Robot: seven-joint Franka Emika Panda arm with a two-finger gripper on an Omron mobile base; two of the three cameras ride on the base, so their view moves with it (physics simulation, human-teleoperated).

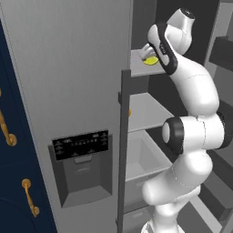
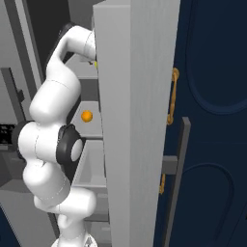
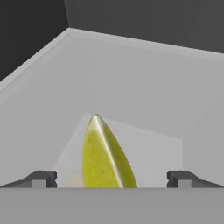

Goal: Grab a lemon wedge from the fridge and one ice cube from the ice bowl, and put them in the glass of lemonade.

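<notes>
Lemon wedge [image 1: 151, 60] lies on the fridge's [image 1: 68, 68] top inner shelf [image 1: 139, 63] in the left base view, with the tool [image 1: 148, 50] right above it. In the right base view, a small orange fruit [image 2: 87, 116] sits on a lower shelf, below the arm. In the hand view, the wedge [image 3: 105, 155] stands between the tool's [image 3: 112, 178] widely parted tips, untouched by either.

lemon wedge on the top fridge shelf

the lemon wedge [image 3: 105, 155] lies on the top shelf [image 1: 139, 61] in the fridge [image 1: 68, 91]; between the gripper [image 3: 111, 178] fingertips; a small orange fruit [image 2: 86, 116] on the shelf below
</notes>
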